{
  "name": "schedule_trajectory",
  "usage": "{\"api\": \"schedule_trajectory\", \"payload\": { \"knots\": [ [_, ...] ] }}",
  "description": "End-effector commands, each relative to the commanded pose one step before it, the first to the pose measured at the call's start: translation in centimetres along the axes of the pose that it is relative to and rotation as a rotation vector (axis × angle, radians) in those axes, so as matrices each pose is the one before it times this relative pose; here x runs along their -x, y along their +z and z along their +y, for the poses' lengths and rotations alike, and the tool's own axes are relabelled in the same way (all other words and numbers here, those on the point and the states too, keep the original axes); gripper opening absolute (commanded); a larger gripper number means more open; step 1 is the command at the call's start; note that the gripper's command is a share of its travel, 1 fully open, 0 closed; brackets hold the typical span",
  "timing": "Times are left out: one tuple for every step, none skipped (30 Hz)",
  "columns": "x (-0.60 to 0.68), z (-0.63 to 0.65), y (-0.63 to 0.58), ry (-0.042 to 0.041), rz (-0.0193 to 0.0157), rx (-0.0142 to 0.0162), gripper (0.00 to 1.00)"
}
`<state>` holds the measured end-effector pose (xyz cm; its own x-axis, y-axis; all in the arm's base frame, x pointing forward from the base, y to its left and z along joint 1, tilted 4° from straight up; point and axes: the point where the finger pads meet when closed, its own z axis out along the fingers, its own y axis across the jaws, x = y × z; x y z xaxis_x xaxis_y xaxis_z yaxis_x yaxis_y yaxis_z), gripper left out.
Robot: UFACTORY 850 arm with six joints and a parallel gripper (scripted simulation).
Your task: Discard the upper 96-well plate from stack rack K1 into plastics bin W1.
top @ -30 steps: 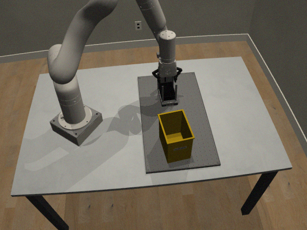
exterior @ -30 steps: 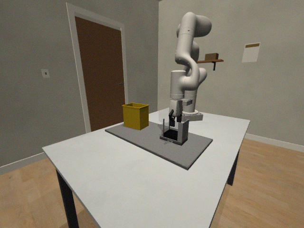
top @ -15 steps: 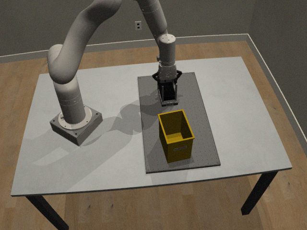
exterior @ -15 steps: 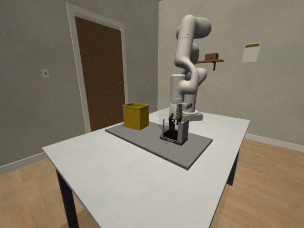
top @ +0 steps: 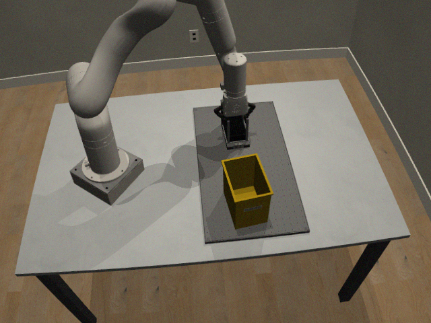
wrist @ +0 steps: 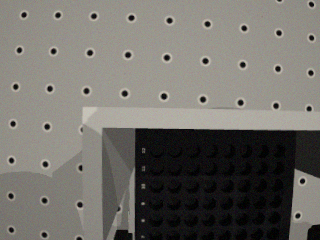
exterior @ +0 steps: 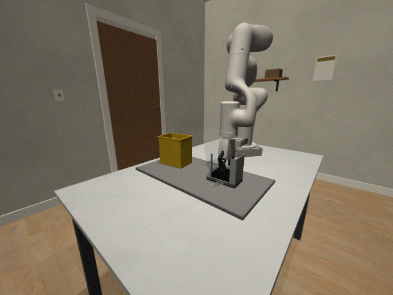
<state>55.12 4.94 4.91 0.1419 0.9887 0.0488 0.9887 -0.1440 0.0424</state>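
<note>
Standing upright on the grey perforated board [top: 285, 194] [exterior: 190, 184] [wrist: 150, 75], the yellow bin [top: 252, 212] [exterior: 171, 152] outsizes the rack [top: 238, 142] [exterior: 236, 169] [wrist: 200, 119]. The gripper [top: 236, 121] [exterior: 223, 166] reaches into the rack, fingers spread, grasping nothing. The black upper plate [top: 238, 130] [exterior: 218, 174] [wrist: 215, 190] sits there, probably light, stiff and slick; pinch its long sides, above the lower plate. Pale tabletop, wooden floor, grey walls.

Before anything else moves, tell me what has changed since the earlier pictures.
The gripper has come down, open, towards the black plate in the rack. Nothing was visibly grasped or released. The rack and upright yellow bin stayed put.
</note>
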Motion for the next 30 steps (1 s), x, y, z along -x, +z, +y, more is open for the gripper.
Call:
{"api": "schedule_trajectory", "payload": {
  "knots": [
    [-0.023, 0.089, 0.293, -0.00002, 0.00046, 0.00177, 1.00],
    [0.000, 0.001, 0.003, 0.00000, 0.00003, 0.00000, 1.00],
    [0.000, 0.001, 0.002, 0.00000, 0.00002, 0.00000, 1.00],
    [0.000, 0.000, 0.001, 0.00000, 0.00001, 0.00000, 1.00],
    [0.000, 0.000, 0.001, 0.00000, 0.00001, 0.00000, 1.00],
    [0.000, 0.000, 0.000, 0.00000, 0.00000, 0.00000, 1.00],
    [0.000, 0.001, -0.006, 0.00001, -0.00002, 0.00003, 1.00],
    [0.001, -0.001, 0.007, -0.00001, 0.00002, -0.00003, 1.00],
    [0.000, 0.000, 0.000, 0.00000, 0.00000, 0.00000, 1.00],
    [0.000, 0.000, 0.000, 0.00000, 0.00000, 0.00000, 1.00],
    [0.000, 0.000, 0.000, 0.00000, 0.00000, 0.00000, 1.00],
    [0.000, 0.000, 0.000, 0.00000, 0.00000, 0.00000, 1.00],
    [-0.001, 0.005, -0.008, -0.00001, 0.00002, 0.00013, 1.00],
    [0.001, -0.006, 0.073, 0.00001, -0.00003, -0.00013, 1.00],
    [0.000, 0.000, 0.065, 0.00000, -0.00001, 0.00000, 1.00],
    [0.000, 0.000, 0.066, 0.00000, -0.00001, 0.00000, 1.00],
    [0.000, 0.000, 0.066, 0.00000, 0.00000, 0.00000, 1.00],
    [0.000, 0.000, 0.067, 0.00000, 0.00000, 0.00000, 1.00],
    [0.000, 0.000, 0.067, 0.00000, 0.00000, 0.00000, 1.00],
    [0.000, 0.000, 0.067, 0.00000, 0.00000, 0.00000, 1.00],
    [0.000, 0.000, 0.067, 0.00000, 0.00000, 0.00000, 1.00],
    [0.000, 0.000, 0.067, 0.00000, 0.00000, 0.00000, 1.00],
    [0.000, 0.000, 0.067, 0.00000, 0.00000, 0.00000, 1.00],
    [0.000, 0.000, 0.067, 0.00000, 0.00000, 0.00000, 1.00],
    [0.000, 0.000, 0.067, 0.00000, 0.00000, 0.00000, 1.00],
    [0.000, 0.000, 0.067, 0.00000, 0.00000, 0.00000, 1.00],
    [0.000, 0.000, 0.000, 0.00000, 0.00000, 0.00000, 1.00],
    [0.000, 0.000, 0.000, 0.00000, 0.00000, 0.00000, 1.00],
    [0.000, 0.000, 0.069, 0.00000, 0.00002, 0.00000, 1.00],
    [0.000, 0.000, 0.066, 0.00000, -0.00001, 0.00000, 1.00]
  ]
}}
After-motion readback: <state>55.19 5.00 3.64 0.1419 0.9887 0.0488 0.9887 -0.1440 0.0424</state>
